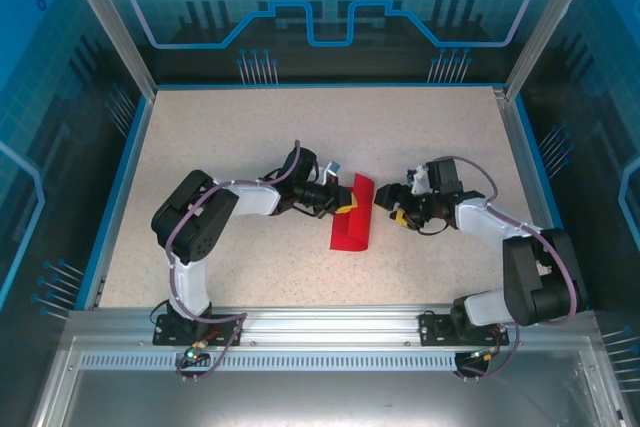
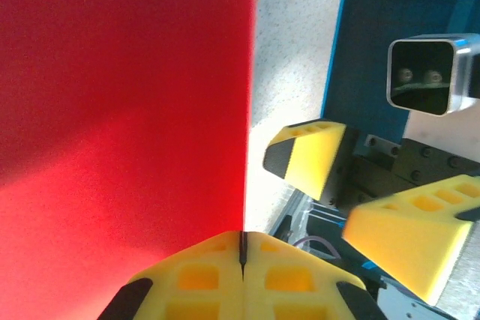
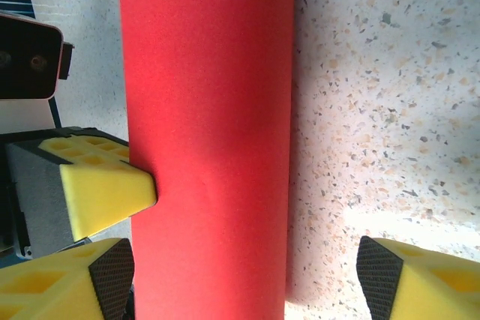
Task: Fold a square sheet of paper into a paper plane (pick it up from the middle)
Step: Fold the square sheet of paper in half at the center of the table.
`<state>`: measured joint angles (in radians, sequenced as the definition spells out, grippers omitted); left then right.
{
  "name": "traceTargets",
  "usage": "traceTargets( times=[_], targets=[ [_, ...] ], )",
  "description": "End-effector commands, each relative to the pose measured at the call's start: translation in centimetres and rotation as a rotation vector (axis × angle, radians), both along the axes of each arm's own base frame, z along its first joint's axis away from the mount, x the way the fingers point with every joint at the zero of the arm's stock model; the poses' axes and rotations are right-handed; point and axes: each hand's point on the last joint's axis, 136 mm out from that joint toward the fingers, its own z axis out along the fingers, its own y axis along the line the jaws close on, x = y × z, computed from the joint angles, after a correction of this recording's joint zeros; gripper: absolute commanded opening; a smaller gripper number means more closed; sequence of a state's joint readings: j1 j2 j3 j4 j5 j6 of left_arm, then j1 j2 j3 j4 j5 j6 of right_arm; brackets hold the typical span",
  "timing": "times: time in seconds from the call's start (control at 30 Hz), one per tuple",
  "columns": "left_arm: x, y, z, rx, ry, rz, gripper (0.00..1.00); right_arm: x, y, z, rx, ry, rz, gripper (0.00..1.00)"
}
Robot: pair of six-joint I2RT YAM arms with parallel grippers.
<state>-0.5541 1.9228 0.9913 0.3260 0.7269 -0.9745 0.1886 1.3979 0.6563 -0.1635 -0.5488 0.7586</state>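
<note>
The square sheet of paper (image 1: 352, 215) is bright red and doubled over into a long strip at the table's middle, its far end lifted. My left gripper (image 1: 338, 203) is shut on the strip's left edge. In the left wrist view its yellow fingers (image 2: 202, 275) meet on the thin edge of the paper (image 2: 120, 110). My right gripper (image 1: 392, 205) stands open just right of the strip. In the right wrist view the paper (image 3: 210, 110) runs up between and ahead of my spread right gripper (image 3: 247, 282). A left finger (image 3: 105, 194) presses its left side.
The speckled table (image 1: 440, 137) has free room on all sides of the arms. A blue rim and glass walls (image 1: 130, 157) enclose it. The right gripper's yellow fingers (image 2: 307, 157) and wrist camera (image 2: 431, 73) sit close to the paper's edge in the left wrist view.
</note>
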Motion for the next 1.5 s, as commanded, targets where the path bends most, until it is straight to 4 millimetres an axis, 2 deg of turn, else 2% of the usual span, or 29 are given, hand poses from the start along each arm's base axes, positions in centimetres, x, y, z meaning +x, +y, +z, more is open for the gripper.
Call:
traceTargets(
  times=[0.0, 0.07, 0.17, 0.3, 0.4, 0.5, 0.6, 0.7, 0.8, 0.93, 1.1, 1.2, 1.47],
  targets=[
    [-0.5, 0.4, 0.5, 0.069, -0.041, -0.042, 0.00, -0.5, -0.4, -0.1, -0.014, 0.015, 0.009, 0.82],
    [-0.6, 1.1, 0.8, 0.118, -0.059, -0.045, 0.00, -0.5, -0.3, 0.1, -0.022, 0.008, 0.016, 0.82],
    [-0.1, 2.9, 3.0, 0.168, -0.134, -0.028, 0.00, -0.5, 0.2, 0.6, -0.035, -0.006, 0.034, 0.83],
    [1.0, 6.5, 7.4, 0.137, -0.169, 0.035, 0.00, -0.5, 0.4, 1.1, -0.067, -0.015, 0.039, 0.84],
    [1.1, 10.0, 10.3, 0.204, -0.193, 0.059, 0.00, -0.5, 0.5, 1.5, -0.085, -0.023, 0.040, 0.84],
    [0.4, 12.3, 13.0, 0.263, -0.234, 0.038, 0.00, -0.5, 0.5, 1.6, -0.103, -0.029, 0.031, 0.84],
    [-0.3, 12.9, 15.2, 0.309, -0.269, 0.002, 0.00, -0.4, 0.3, 1.6, -0.118, -0.031, 0.017, 0.84],
    [-0.6, 12.2, 16.0, 0.309, -0.268, -0.032, 0.00, -0.3, 0.4, 1.5, -0.118, -0.030, 0.013, 0.84],
    [-0.9, 10.7, 15.2, 0.341, -0.264, -0.089, 0.00, -0.3, 0.5, 1.6, -0.121, -0.028, 0.014, 0.85],
    [-0.7, 7.5, 12.5, 0.391, -0.250, -0.170, 0.00, -0.4, 0.6, 1.8, -0.122, -0.040, 0.016, 0.86],
    [-0.5, 3.3, 9.4, 0.352, -0.235, -0.211, 0.00, -0.8, 0.6, 1.9, -0.109, -0.054, 0.007, 0.87],
    [-0.3, 2.9, 7.7, 0.345, -0.203, -0.188, 0.00, -1.0, 1.1, 1.9, -0.075, -0.068, 0.010, 0.87],
    [-1.5, 5.4, 3.2, 0.404, -0.115, -0.128, 0.00, -0.5, 4.6, 1.8, -0.053, -0.087, 0.096, 0.86]
  ],
)
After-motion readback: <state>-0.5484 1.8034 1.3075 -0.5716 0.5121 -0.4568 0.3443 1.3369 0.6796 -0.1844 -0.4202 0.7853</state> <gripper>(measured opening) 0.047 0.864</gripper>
